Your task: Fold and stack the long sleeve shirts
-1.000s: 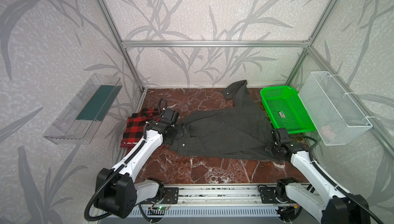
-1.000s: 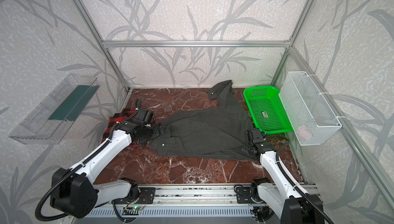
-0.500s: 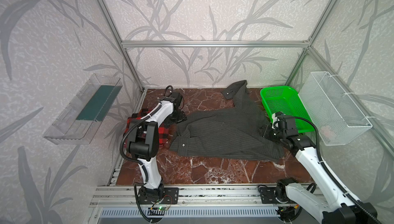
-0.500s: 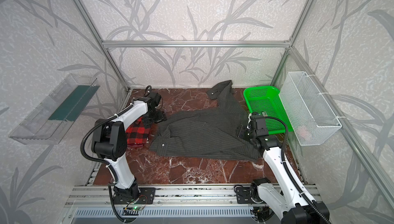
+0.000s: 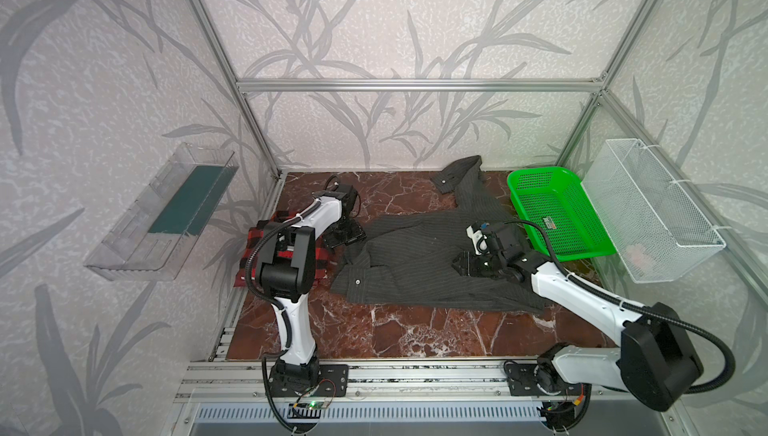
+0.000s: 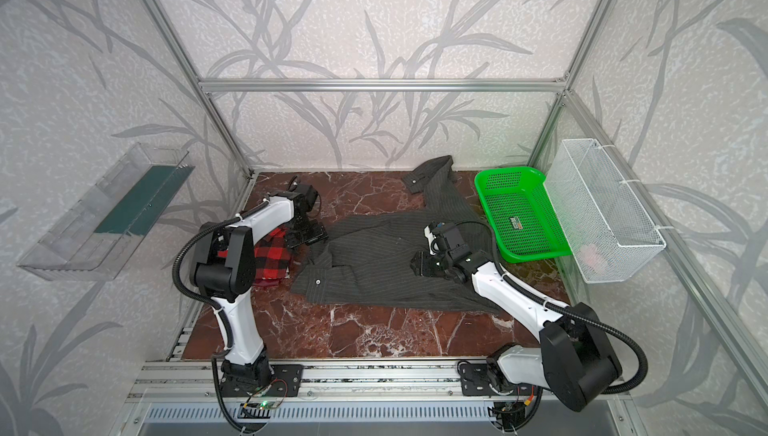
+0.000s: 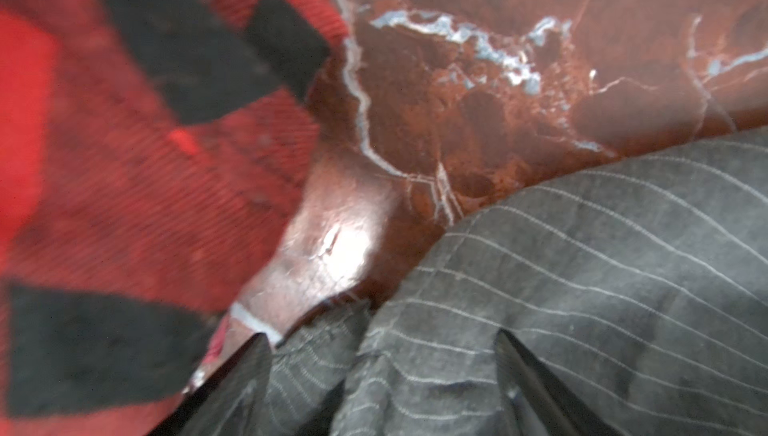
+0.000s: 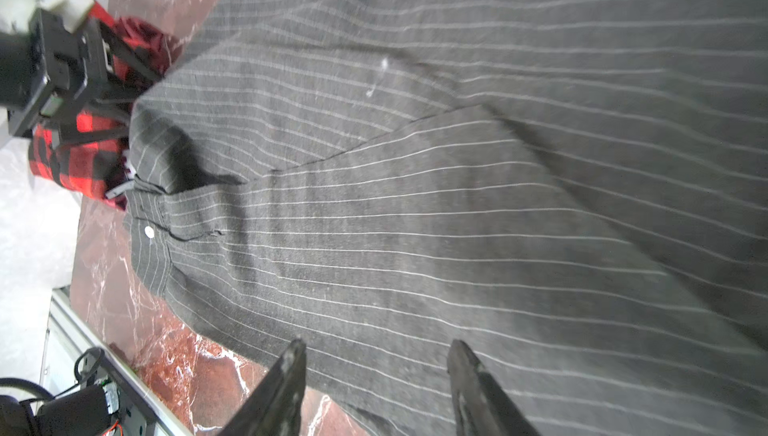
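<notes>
1. Charcoal pinstriped shirt (image 5: 415, 272): lies spread across the middle of the marble table (image 5: 415, 330), with one sleeve reaching toward the back wall beside the green basket (image 5: 536, 172).
2. Red-and-black plaid shirt (image 6: 272, 257): a compact bundle at the table's left edge, just beside the charcoal pinstriped shirt.
3. Left gripper (image 7: 382, 342): fingers spread, straddling a bunched edge of the charcoal pinstriped shirt.
4. Right gripper (image 8: 378, 355): fingers apart over the shirt's right part, nothing between them.
</notes>
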### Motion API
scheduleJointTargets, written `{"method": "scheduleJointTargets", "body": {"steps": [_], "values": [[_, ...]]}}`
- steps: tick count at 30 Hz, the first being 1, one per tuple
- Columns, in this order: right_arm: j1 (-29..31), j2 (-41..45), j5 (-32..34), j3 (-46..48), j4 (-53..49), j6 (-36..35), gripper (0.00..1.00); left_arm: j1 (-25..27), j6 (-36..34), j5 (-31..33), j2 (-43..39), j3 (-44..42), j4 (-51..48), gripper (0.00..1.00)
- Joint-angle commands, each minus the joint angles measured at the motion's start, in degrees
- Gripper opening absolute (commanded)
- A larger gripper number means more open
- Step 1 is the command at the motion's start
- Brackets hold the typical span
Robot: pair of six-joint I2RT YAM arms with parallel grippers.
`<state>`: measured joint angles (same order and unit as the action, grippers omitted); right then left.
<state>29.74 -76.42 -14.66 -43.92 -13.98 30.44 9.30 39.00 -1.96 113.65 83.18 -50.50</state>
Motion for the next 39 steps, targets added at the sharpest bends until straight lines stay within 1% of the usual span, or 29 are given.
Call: {"method": "scheduleJointTargets", "body": {"steps": [1,4,7,9,10,12,15,17,24,26,29,35,39], "values": [[1.7,-3.2,-2.5,-2.3,4.3,0.8,0.55,-0.1,1.4,-0.8,1.4,1.6,0.9,0.76],[3.8,-5.3,-2.8,-2.5,7.0,1.1,0.55,-0.1,1.7,-0.9,2.6,2.3,1.4,0.66],[5.8,-7.5,-2.9,-2.3,9.1,1.6,0.55,-0.1,1.8,-0.3,3.1,2.8,2.4,0.52],[7.0,-9.4,-3.1,-2.5,10.2,2.1,0.54,-0.2,1.9,0.4,3.3,3.4,3.1,0.39],[7.5,-10.2,-3.2,-2.4,10.7,2.4,0.54,-0.3,1.9,0.5,3.4,3.7,3.3,0.35],[8.3,-11.7,-3.8,-2.2,11.8,2.8,0.54,-0.4,1.8,0.4,3.7,4.5,3.6,0.23],[8.7,-12.9,-3.8,-1.4,13.1,3.2,0.54,-0.9,1.6,-0.1,3.7,5.6,4.1,0.11],[8.9,-13.4,-3.7,-0.8,13.7,3.4,0.53,-1.1,1.6,-0.7,3.5,5.9,4.6,0.00],[8.9,-15.1,-2.5,-0.6,13.2,2.9,0.53,-2.0,2.0,-1.3,0.8,4.4,7.4,0.00],[8.9,-15.9,-2.1,-0.8,12.3,2.7,0.53,-2.3,1.6,-1.4,0.5,5.2,7.6,0.00],[8.9,-16.7,-1.2,-0.8,11.7,2.3,0.53,-2.8,0.0,0.0,1.1,8.7,6.8,0.00],[8.9,-18.8,-1.5,0.1,12.5,2.8,0.53,-3.0,-3.7,1.6,5.5,19.3,1.9,0.00],[9.2,-19.6,-1.4,0.4,12.8,3.1,0.52,-3.0,-6.5,4.7,9.2,25.5,-1.1,0.00]]}}
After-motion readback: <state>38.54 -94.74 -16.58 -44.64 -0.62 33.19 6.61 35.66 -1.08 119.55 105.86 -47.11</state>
